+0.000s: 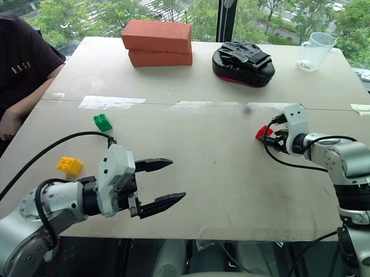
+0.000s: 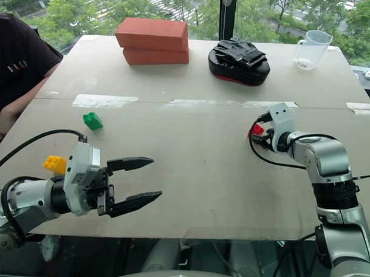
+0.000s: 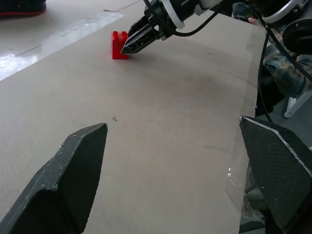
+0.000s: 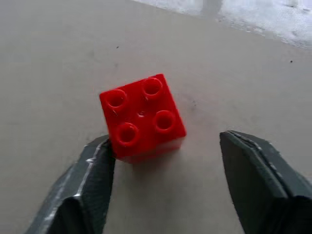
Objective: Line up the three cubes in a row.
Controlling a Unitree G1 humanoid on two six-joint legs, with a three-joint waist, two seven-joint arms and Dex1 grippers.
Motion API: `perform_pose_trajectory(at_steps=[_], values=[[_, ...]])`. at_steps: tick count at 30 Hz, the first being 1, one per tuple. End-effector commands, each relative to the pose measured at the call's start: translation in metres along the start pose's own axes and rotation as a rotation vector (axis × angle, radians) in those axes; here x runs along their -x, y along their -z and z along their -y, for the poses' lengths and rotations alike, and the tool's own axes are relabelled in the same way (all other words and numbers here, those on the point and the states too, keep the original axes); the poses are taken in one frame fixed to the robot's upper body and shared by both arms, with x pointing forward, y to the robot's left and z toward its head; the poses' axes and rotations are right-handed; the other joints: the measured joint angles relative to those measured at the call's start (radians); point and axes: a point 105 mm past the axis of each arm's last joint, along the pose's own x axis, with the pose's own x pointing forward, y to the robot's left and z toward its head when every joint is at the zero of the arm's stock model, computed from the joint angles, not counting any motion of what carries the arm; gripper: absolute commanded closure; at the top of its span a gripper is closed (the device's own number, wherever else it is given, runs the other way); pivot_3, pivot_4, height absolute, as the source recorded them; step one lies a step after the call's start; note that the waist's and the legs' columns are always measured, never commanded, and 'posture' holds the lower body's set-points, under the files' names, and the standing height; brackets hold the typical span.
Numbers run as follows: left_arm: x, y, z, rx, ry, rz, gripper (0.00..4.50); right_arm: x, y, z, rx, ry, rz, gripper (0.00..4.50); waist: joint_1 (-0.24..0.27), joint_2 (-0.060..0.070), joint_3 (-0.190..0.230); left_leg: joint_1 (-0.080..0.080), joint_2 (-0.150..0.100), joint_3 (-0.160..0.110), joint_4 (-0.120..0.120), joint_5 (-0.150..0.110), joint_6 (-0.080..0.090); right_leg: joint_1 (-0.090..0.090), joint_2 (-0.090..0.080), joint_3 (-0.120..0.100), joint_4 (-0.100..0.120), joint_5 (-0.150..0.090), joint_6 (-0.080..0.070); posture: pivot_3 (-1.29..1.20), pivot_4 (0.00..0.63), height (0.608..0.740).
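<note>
Nearest the robot, left side: left gripper (image 1: 162, 189) hangs over the front part of the table (image 1: 219, 194), its two black fingers spread wide with nothing between them, pointing toward the table's middle.
Yellow cube (image 1: 70, 165): lies flat near the table's left edge, just beyond the left arm, studs up; its long axis runs roughly across the table.
Black cable (image 1: 51, 147): arcs from the left gripper's housing across the space between the yellow and green cubes, above the tabletop.
Right gripper (image 4: 165, 161): reaches in from the right at mid-depth, pointing down and to the left. In the right wrist view the fingers straddle the red cube; one finger (image 4: 95, 165) touches the cube's side, the other stands clear of it, so the jaws are part-way closed and no grip is made.
Red cube (image 4: 142, 114): sits on the table right of centre, studs up, four round studs on a near-square top with no clear long axis; glossy plain red.
Green cube (image 1: 102, 121): lies left of centre, farther back than the yellow one, well apart from the red cube, turned diagonally to the table edge.
Tape strips (image 1: 111, 102): pale, along the seam across the table beyond all three cubes.
Far edge: two stacked brick-red blocks (image 1: 158, 43), a black padded mitt (image 1: 243, 61), a clear measuring jug (image 1: 315, 50).
Left edge: a person's arm in a dark sleeve (image 1: 20, 60).
</note>
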Motion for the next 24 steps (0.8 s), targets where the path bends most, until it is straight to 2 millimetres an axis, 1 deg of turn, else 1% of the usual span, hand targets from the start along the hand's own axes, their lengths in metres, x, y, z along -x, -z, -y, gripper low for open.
perform_pose_trajectory(at_steps=[1,2,6,7,10,12,14,17,18,21,24], values=[[0.002,-0.003,0.004,-0.030,-0.005,0.000,0.06,0.001,-0.016,-0.004,0.049,-0.041,0.047,3.18,-0.004,0.000,0.000,0.000,0.000,0.000,0.000,0.000,0.000,0.000,0.000,0.000,0.000,0.000,0.000,0.00,0.150,0.740],[0.002,-0.003,0.005,-0.029,-0.009,0.001,0.06,0.001,-0.017,-0.005,0.067,-0.048,0.049,3.28,-0.005,0.000,0.000,0.000,0.000,0.000,0.000,0.000,0.000,0.000,0.000,0.000,0.000,0.000,0.000,0.00,0.150,0.740],[0.002,-0.001,0.006,-0.023,-0.016,0.004,0.06,0.001,-0.020,-0.006,0.105,-0.081,0.064,3.27,-0.006,0.000,0.000,0.000,0.000,0.000,0.000,0.000,0.000,0.000,0.000,0.000,0.000,0.000,0.000,0.00,0.150,0.740],[0.002,-0.001,0.006,-0.021,-0.019,0.004,0.06,0.003,-0.022,-0.009,0.144,-0.113,0.075,3.27,-0.007,0.000,0.000,0.000,0.001,0.000,0.000,0.000,0.000,0.000,0.000,0.000,0.000,0.000,0.000,0.00,0.150,0.740],[0.003,0.001,0.006,-0.019,-0.026,0.000,0.06,0.015,-0.022,-0.025,0.278,-0.287,0.072,3.27,-0.008,0.000,0.000,0.000,0.000,0.000,0.000,0.000,0.000,0.000,0.000,0.000,0.000,0.000,0.000,0.00,0.150,0.740],[0.004,0.003,0.007,-0.017,-0.029,-0.007,0.06,0.025,-0.022,-0.034,0.439,-0.406,0.109,3.27,-0.008,0.001,0.000,0.000,0.001,0.000,0.000,0.000,0.000,0.000,0.000,0.000,0.000,0.000,0.000,0.00,0.150,0.740],[0.006,0.005,0.008,-0.013,-0.027,-0.014,0.06,0.028,-0.018,-0.035,0.530,-0.485,0.091,3.27,-0.012,0.001,0.000,0.000,0.001,0.000,0.000,0.000,0.000,0.000,0.000,0.000,0.000,0.000,0.000,0.00,0.150,0.740],[0.006,0.007,0.009,-0.013,-0.016,-0.025,0.06,0.019,-0.015,-0.031,0.711,-0.532,0.050,3.27,-0.021,0.001,0.000,0.001,0.001,0.001,0.000,0.000,0.000,0.000,0.001,0.001,0.000,0.000,0.000,0.00,0.150,0.740],[0.006,0.007,0.010,-0.013,-0.015,-0.024,0.06,0.016,-0.015,-0.031,0.740,-0.552,0.045,3.27,-0.022,0.001,0.000,0.002,0.002,0.001,0.000,0.000,0.000,0.000,0.001,0.001,0.000,0.000,0.000,0.00,0.150,0.740],[0.007,0.007,0.009,-0.014,-0.013,-0.023,0.06,0.009,-0.020,-0.034,0.757,-0.608,0.033,3.27,-0.020,0.001,0.001,0.002,0.002,0.001,0.001,0.000,0.000,0.000,0.002,0.001,0.001,0.000,0.000,0.00,0.150,0.740],[0.008,0.007,0.010,-0.014,-0.015,-0.025,0.06,0.003,-0.020,-0.037,0.821,-0.675,0.024,3.27,-0.018,0.001,0.001,0.002,0.002,0.001,0.001,0.001,-0.002,0.000,0.002,0.001,0.002,0.000,0.000,0.00,0.150,0.740]])
